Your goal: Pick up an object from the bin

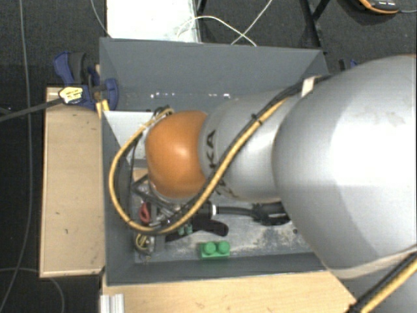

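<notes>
My gripper (155, 203) is low in the bin's front left part, mostly hidden under the arm's orange cover. A small red thing (144, 211) lies right beside it on the left. A round brass-coloured thing (142, 242) sits in the front left corner, just below it. A black-handled tool (207, 227) lies to its right on the bin floor, with a small green bit (186, 229) at its near end. A green toy block (215, 248) with two studs rests by the front wall, apart from the gripper.
Another black object (270, 212) lies further right, partly under the arm. The arm and its cover hide the middle and right of the bin. A yellow cable loops round the cover close to the bin's left wall.
</notes>
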You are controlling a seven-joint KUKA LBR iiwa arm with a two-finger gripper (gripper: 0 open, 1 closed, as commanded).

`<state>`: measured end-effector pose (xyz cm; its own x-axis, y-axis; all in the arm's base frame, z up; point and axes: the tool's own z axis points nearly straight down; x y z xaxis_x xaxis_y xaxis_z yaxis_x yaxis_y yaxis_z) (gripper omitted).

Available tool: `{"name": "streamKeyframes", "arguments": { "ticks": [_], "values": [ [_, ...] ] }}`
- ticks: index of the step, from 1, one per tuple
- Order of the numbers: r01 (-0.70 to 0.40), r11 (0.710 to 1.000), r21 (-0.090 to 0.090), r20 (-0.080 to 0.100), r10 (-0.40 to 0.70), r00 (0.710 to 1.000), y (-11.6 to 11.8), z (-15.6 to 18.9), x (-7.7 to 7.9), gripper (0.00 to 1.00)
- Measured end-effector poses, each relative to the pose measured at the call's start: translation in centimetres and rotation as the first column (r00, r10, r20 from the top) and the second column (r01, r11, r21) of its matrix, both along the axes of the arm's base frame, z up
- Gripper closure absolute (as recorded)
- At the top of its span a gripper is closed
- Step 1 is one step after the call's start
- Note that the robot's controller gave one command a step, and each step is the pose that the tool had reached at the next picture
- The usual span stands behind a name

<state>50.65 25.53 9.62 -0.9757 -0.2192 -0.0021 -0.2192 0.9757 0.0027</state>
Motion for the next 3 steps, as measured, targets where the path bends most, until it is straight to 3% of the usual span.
{"name": "streamKeyframes", "arguments": {
  "ticks": [1, 2, 3],
  "values": [
    [-0.122, 0.992, -0.002, 0.014, 0.122, 0.992, -3.9, -2.0, 1.2, 0.00],
    [-0.005, 1.000, 0.001, 0.004, 0.005, 1.000, -1.8, 10.5, -0.5, 0.00],
    [-0.120, 0.993, -0.001, 0.013, 0.120, 0.993, -3.5, 11.6, 0.4, 0.00]
  ]
}}
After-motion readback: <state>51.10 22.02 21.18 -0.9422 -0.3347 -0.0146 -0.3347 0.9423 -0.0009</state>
